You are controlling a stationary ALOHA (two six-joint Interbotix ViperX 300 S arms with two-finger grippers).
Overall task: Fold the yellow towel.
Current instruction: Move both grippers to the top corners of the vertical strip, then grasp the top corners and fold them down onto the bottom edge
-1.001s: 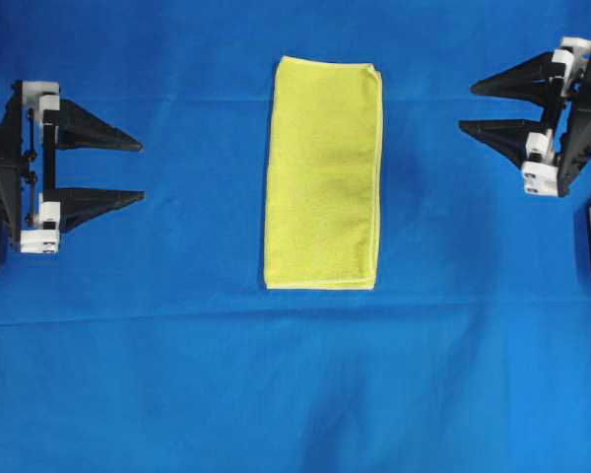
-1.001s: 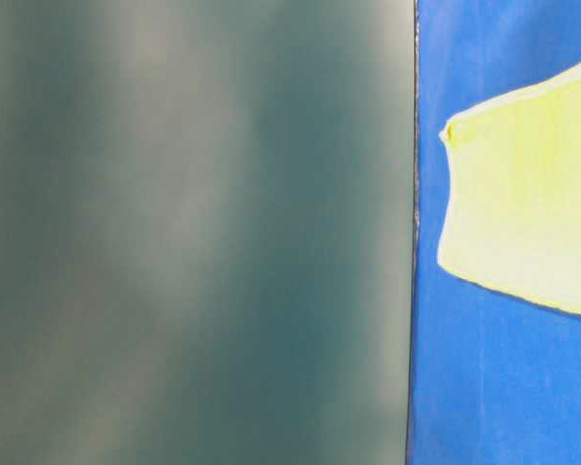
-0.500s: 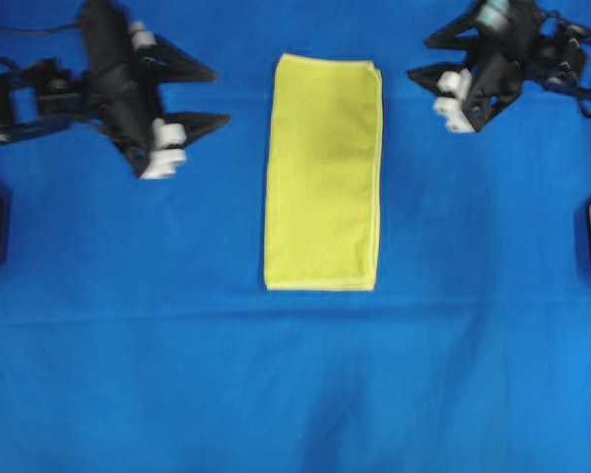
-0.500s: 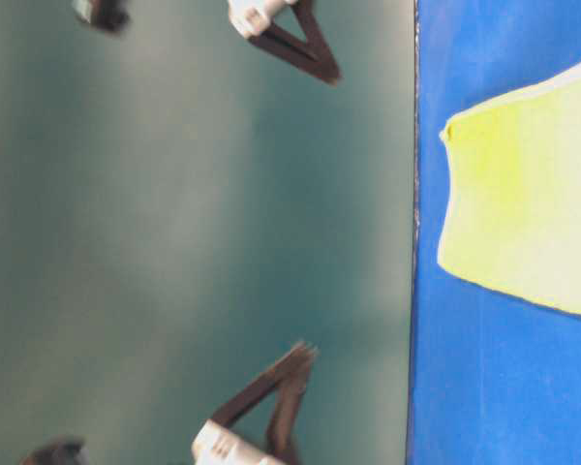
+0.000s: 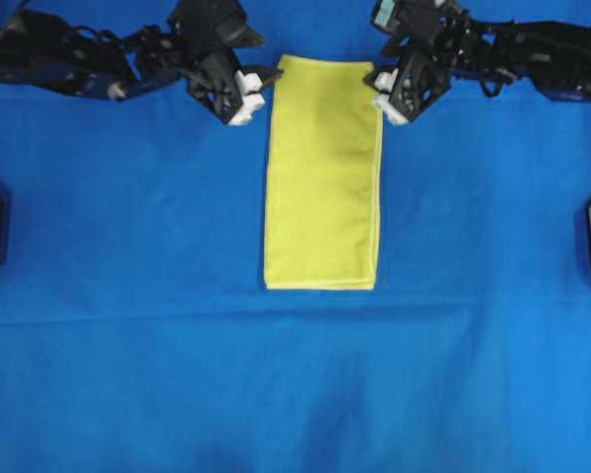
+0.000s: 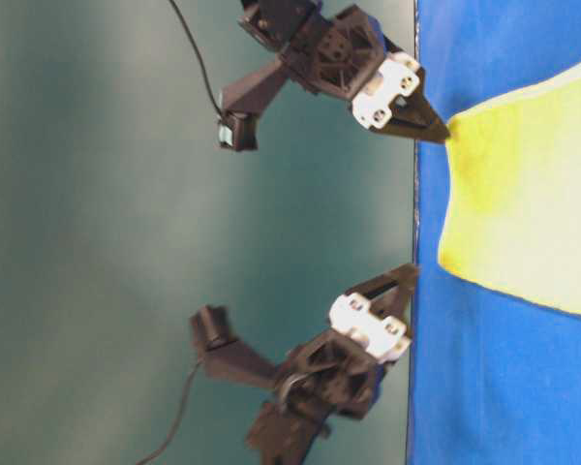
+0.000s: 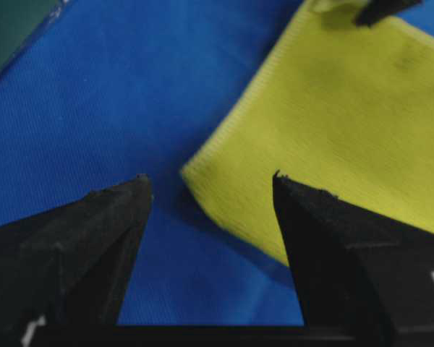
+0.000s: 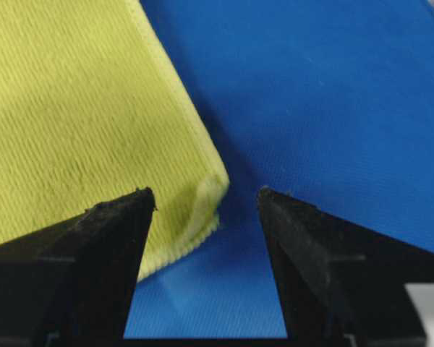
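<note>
Towel: while it lies flat as a long, already-halved strip on the blue cloth (image 5: 128, 374), the yellow towel (image 5: 323, 187) has not shifted from where we saw it a second ago; its far end sits right between our two claws.
Left claw: a second ago parked well out to the side, the left gripper (image 5: 259, 87) has swung in, and its jaws stand apart with the towel's far left corner just ahead of the gap, one finger (image 7: 325, 238) over the hem.
Right claw: the right gripper (image 5: 382, 91) has swept in the same way, jaws wide apart, the other far corner sitting between them in the wrist view.
Contact: neither claw clamps anything yet.
Meaning: we judge the approach is done; pinching both corners for the next fold comes next.
Risk: grabbing only the top layer.
</note>
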